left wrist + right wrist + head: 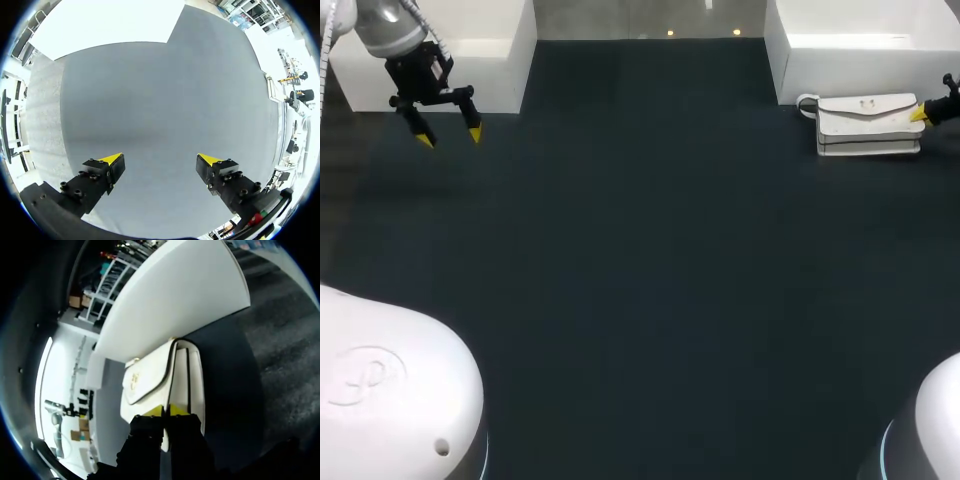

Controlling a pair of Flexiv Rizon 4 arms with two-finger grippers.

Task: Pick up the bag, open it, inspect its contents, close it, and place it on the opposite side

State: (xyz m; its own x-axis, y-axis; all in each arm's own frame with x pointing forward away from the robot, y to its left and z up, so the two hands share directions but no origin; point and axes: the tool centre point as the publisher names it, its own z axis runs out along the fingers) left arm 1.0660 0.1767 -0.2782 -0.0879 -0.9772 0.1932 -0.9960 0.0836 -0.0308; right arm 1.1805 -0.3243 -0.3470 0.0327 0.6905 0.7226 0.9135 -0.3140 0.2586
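At far right, right end effector (166, 411) clamps end of white bag (868, 124).

In the head view, my right gripper (921, 115) is cut off by the right edge. Only its foremost part shows, at the right end of the bag (868, 125), and the arm behind it is out of frame. My left arm (390, 30) is cut off at the far left corner. My two white bases (390, 390) are cut off by the near edge. In the right wrist view, my right gripper covers the bag end nearest to it, and I cannot determine its grip there. The flap (150, 372) hides the bag's interior. The clasp (134, 380) is visible on the flap.
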